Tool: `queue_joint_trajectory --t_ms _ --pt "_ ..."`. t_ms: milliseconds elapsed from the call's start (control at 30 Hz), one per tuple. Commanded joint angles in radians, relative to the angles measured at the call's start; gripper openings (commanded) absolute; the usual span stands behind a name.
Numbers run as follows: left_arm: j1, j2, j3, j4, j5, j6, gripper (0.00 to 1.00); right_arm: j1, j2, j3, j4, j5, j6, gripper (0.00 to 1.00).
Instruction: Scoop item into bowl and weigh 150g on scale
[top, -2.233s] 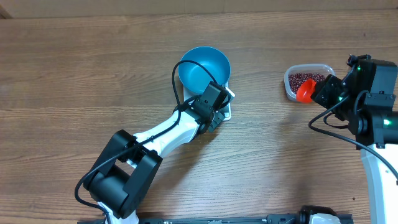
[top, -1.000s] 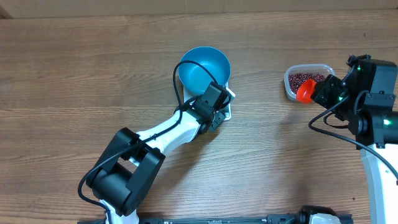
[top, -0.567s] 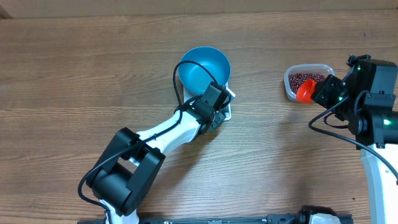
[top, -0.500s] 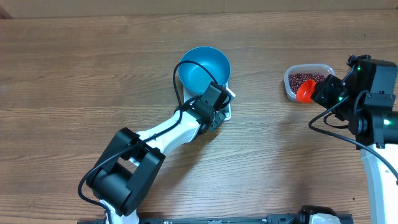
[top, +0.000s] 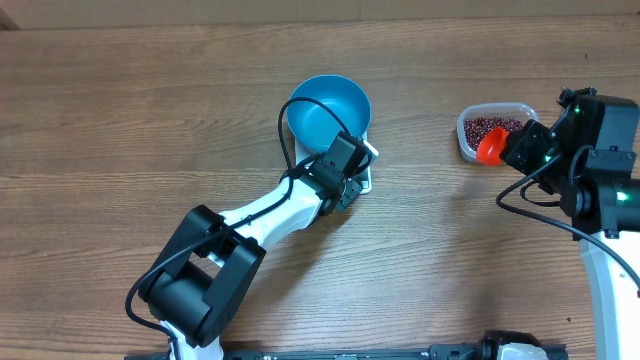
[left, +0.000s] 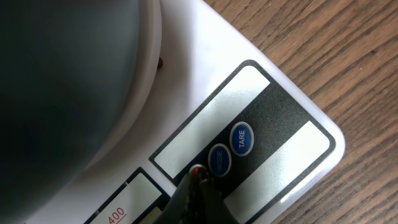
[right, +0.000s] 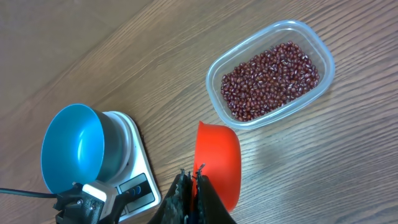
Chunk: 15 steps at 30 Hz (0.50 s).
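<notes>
The blue bowl stands on the white scale; I see no beans inside it. My left gripper is shut, and in the left wrist view its tip touches a small red button beside the MODE button on the scale. My right gripper is shut on the handle of an orange-red scoop, hovering just in front of the clear tub. The tub holds the dark red beans. What the scoop holds is hidden.
The bowl and scale lie well left of the tub, with bare wooden table between. The left arm stretches diagonally from the front left. The right arm's base stands at the right edge.
</notes>
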Motion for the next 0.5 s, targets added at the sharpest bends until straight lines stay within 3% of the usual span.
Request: queue_joint_trajectory --t_ms 0,467 --pt "0.003 0.053 -0.009 0.004 0.021 -0.022 0.04 -0.003 -0.001 0.029 0.002 -0.004 -0.004 0.04" --pt "0.003 0.084 -0.009 0.008 0.02 -0.022 0.04 -0.003 -0.001 0.029 0.002 -0.004 -0.004 0.04"
